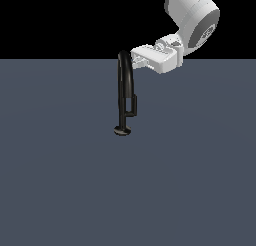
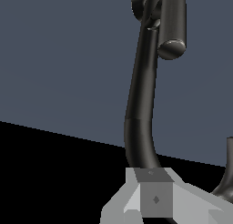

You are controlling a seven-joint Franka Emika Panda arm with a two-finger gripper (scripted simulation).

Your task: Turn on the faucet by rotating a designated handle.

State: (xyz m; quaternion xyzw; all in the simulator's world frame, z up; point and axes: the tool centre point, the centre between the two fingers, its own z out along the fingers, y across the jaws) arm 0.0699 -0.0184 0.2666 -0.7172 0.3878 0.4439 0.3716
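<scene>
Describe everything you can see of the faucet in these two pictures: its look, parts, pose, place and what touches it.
The faucet is slim, glossy and black, like polished metal or plastic. A tall pipe stands upright on a small round disc base on the flat grey floor and curves over at the top. A short thin handle joins the stem by a small stub on the exterior view's right. The white gripper is at the curved top; whether it touches the pipe cannot be told.
</scene>
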